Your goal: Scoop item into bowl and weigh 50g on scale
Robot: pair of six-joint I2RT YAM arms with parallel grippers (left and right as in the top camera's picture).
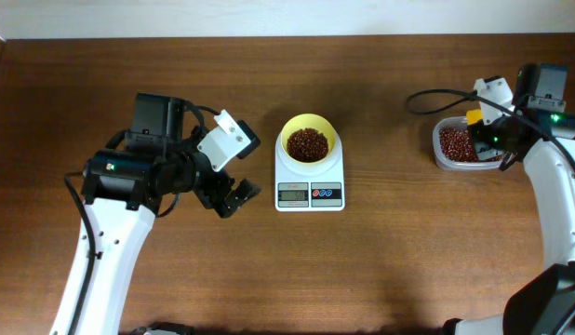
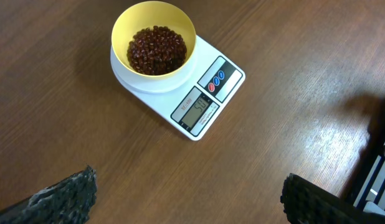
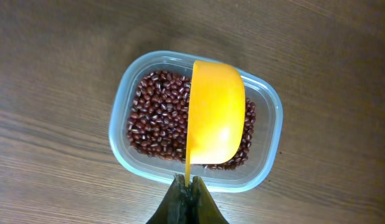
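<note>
**Position of components.** The bowl (image 2: 123, 25) sits centred on the platform of the scale (image 1: 309, 177), and a loose pile of beans (image 2: 156, 50) covers its floor. A second supply of beans lies in the clear tub (image 3: 267, 99), which rests on the surface (image 1: 408, 261) well apart from the scale, toward the robot's right.

**Right end effector** (image 3: 187, 194). The fingers are pressed together on the thin handle of the yellow scoop (image 3: 216, 115). The scoop hangs directly above the tub. Its long axis runs straight out from the fingers, and it is rolled on its side with the open face toward the robot's left. No beans are visible in it.

**Left end effector** (image 2: 187, 190). The fingers are spread and hold nothing. The unit hovers just beside the scale, on the scale's left.

**Governing relation.** From the scoop, the bowl lies to the robot's left, across bare surface. The left arm is nearer the scale, but only the right arm carries the tool.

**Markings.** The display (image 2: 197, 109) shows digits that cannot be read with confidence. Small print above it is illegible. A red and two blue buttons sit beside it. No brand is discernible.
</note>
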